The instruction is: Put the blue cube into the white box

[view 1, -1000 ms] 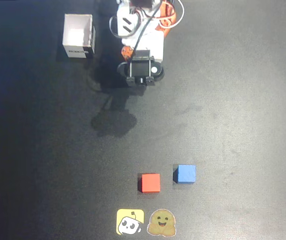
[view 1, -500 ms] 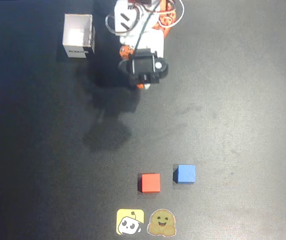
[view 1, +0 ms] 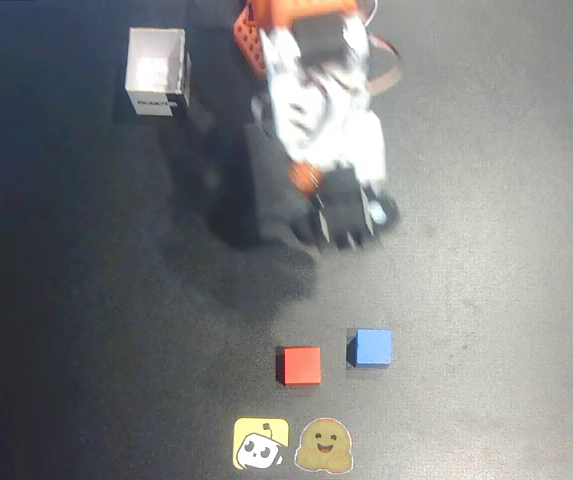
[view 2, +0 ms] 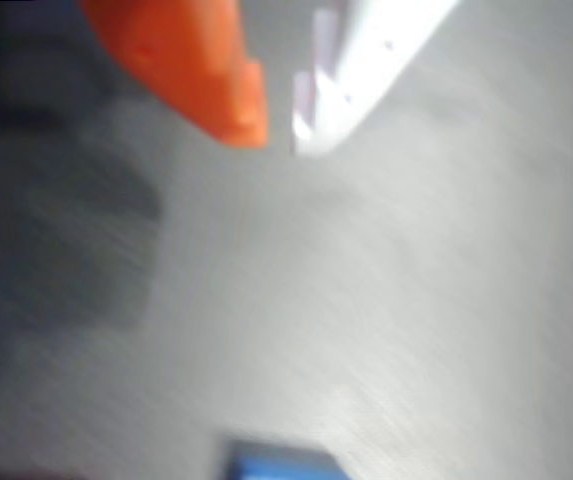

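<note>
While the white box sits empty, blue cube apart on table, end effector barely parted — holding nothing.

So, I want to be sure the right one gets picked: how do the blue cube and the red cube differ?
In the overhead view the blue cube is bright blue, the red cube red-orange. The blue cube lies right of the red cube and slightly higher in the picture, nearer the gripper. Both look the same size, sit flat on the dark table, apart and untouched.
</note>
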